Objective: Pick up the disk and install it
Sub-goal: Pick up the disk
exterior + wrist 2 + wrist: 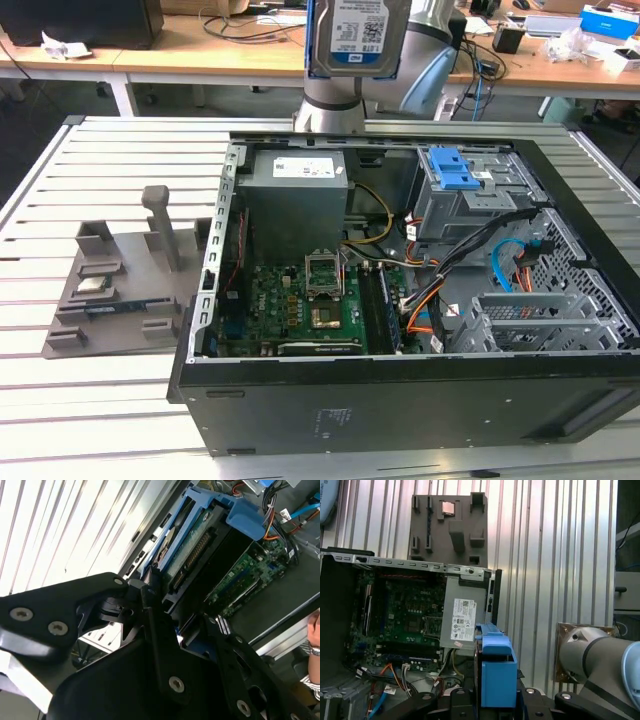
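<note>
The disk (357,35), a silver hard drive with a white-and-blue label and a blue plastic frame, hangs upright in the air above the far side of the open computer case (400,400). In the second wrist view my gripper (175,612) is shut on the disk (200,525), its black fingers (150,600) pressing the blue frame. The first wrist view shows the disk (495,675) edge-on between the gripper's black parts, high above the case (350,557). Inside the case, at the exterior view's right, sits the grey drive cage (470,205) with a blue latch (452,168).
A grey power supply box (297,200), the green motherboard (310,300) and loose orange and blue cables (500,270) fill the case. A grey fixture plate (130,280) lies on the slatted table (100,420) beside it. A person's hand (314,630) is nearby.
</note>
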{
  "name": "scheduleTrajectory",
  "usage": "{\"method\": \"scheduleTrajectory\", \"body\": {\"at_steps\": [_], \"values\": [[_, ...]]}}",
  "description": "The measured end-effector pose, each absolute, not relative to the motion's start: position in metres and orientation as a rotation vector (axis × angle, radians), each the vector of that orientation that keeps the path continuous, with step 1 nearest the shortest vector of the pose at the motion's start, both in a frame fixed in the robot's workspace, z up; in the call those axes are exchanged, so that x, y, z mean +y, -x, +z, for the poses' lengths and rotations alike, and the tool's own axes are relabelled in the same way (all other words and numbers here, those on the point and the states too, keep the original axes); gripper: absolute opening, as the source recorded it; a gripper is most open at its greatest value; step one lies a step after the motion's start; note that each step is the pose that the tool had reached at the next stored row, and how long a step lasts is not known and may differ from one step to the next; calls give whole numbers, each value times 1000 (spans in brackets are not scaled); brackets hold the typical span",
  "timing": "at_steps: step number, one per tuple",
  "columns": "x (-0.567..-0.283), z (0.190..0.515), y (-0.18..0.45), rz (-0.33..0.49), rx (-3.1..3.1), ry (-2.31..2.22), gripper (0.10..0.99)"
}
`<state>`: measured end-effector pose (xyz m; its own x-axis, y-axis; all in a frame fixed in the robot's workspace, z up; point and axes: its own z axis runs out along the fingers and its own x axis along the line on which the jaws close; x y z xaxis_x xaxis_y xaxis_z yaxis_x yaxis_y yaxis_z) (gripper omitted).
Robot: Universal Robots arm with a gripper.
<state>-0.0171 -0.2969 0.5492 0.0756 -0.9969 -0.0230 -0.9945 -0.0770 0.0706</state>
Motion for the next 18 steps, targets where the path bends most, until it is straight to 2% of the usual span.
{"method": "scheduleTrajectory", "body": {"at_steps": [6, 18], "values": [[-298, 549, 14, -101, -2109, -2277, 365], [-321, 548, 14, -100, -2109, -2277, 365]]}}
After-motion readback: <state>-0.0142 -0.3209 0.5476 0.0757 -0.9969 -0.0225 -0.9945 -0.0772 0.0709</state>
